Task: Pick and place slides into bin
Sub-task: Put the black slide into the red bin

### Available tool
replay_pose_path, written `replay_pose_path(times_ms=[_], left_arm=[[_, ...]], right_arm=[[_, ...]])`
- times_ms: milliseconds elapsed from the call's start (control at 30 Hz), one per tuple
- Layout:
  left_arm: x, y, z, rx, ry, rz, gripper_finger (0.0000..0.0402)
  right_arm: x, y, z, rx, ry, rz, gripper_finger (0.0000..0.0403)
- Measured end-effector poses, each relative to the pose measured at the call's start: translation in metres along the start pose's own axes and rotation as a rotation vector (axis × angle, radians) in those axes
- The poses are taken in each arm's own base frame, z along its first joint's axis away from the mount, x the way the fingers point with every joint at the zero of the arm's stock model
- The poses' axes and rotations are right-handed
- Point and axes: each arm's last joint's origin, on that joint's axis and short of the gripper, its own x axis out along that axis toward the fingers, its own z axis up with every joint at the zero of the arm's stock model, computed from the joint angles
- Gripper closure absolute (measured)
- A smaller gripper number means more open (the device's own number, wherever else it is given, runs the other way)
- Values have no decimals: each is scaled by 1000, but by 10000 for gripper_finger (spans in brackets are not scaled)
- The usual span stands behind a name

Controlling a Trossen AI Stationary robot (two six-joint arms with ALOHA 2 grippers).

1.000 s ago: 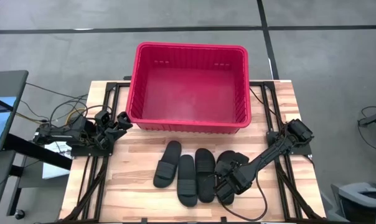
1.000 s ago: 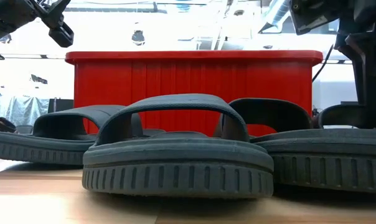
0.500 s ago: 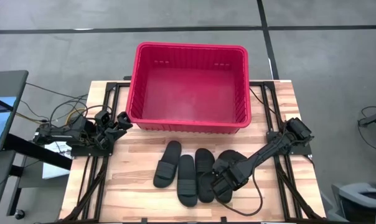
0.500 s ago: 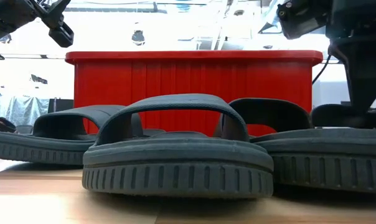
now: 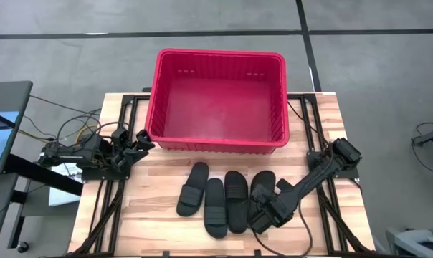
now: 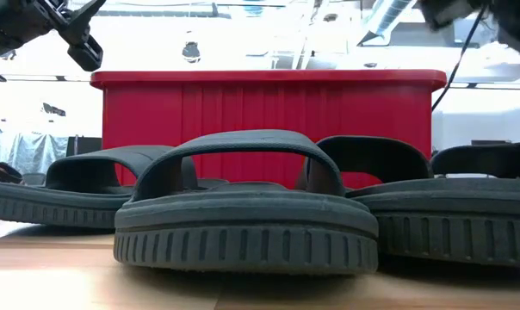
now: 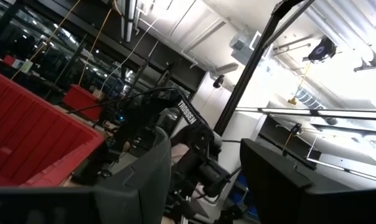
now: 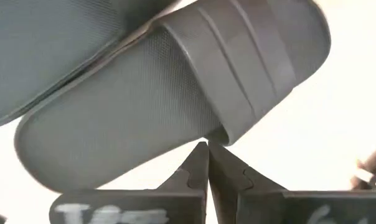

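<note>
In front of the large red ribbed plastic bin (image 5: 218, 97), four black ribbed-strap slides (image 5: 227, 198) lie in a row, where the right gripper (image 5: 262, 218) is shut beside the rightmost slide's (image 8: 169, 93) edge, while the left gripper (image 5: 140, 140) rests open beside the bin.

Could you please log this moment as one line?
right gripper: shut beside rightmost slide, no grip | left gripper: open, idle | bin: empty
</note>
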Motion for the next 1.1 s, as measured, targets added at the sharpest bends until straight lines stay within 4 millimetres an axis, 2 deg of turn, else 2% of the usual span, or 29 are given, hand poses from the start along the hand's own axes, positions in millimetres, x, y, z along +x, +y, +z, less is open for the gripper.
replay_pose_path(times_ms=[133, 333, 567, 733, 967, 1100], left_arm=[[0, 0, 0, 1, -2, -1, 219], [0, 0, 0, 1, -3, -1, 219], [0, 0, 0, 1, -4, -1, 219], [0, 0, 0, 2, -5, -1, 219], [0, 0, 0, 2, -6, 0, 219], [0, 0, 0, 2, -6, 0, 219]], right_arm=[[-14, 4, -6, -21, -43, 22, 402], [-15, 7, -11, -134, -44, 43, 402], [-13, 3, 7, -160, -22, 40, 396], [-11, 2, 6, -173, -67, 20, 337], [2, 2, -5, -211, -67, -11, 232], [12, -1, -10, -212, -64, -51, 189]])
